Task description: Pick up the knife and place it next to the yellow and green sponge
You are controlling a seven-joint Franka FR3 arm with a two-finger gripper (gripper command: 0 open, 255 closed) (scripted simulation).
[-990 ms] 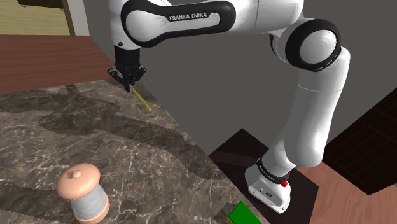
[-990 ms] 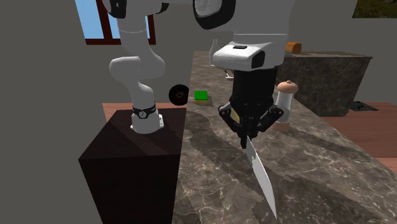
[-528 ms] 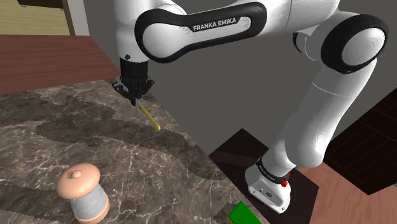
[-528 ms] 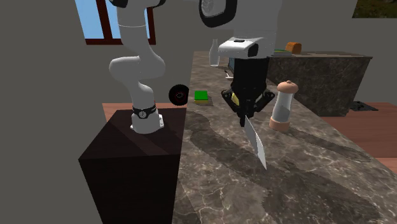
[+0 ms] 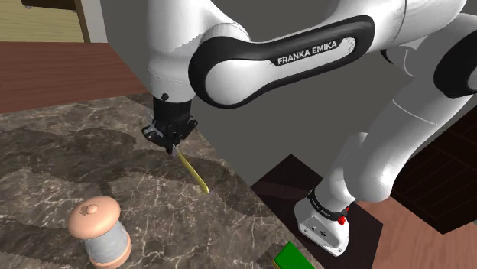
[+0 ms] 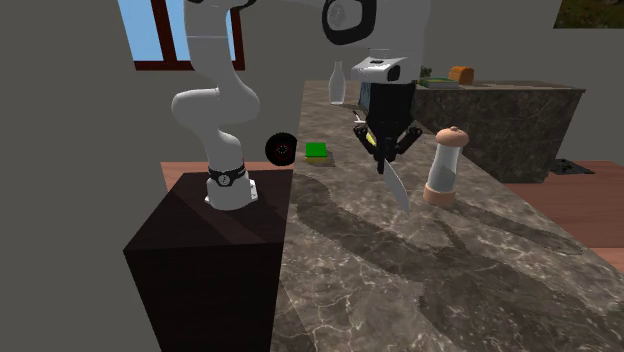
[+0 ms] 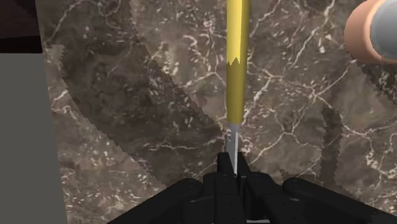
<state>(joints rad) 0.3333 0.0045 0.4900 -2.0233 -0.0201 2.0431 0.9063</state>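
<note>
Found gripper [image 5: 170, 145] clamped tight on middle part of knife [image 5: 193, 170], on the blade near the handle, with both fingers pressed against it in wrist view. Saw knife hanging from the fingertips at a slant, clear of counter [image 5: 61, 160], low end over the marble near the counter edge on the shoulder view's right. Noted colour: thin yellow strip from shoulder and wrist views, pale grey blade from second exterior view. Logged sponge [image 6: 316, 150], green face showing, on counter beyond gripper and toward second exterior view's left, near the edge next to the stand [image 6: 210, 250], well apart from knife. Spotted same green at bottom edge of shoulder view. Marked grinder [image 5: 98, 229], pinkish cap and base, grey body, upright on counter: nearer the camera than knife in shoulder view, off to knife's right in second exterior view, not touching it. Noted dark stand beside counter, white arm [image 6: 215, 110] mounted on top.
</note>
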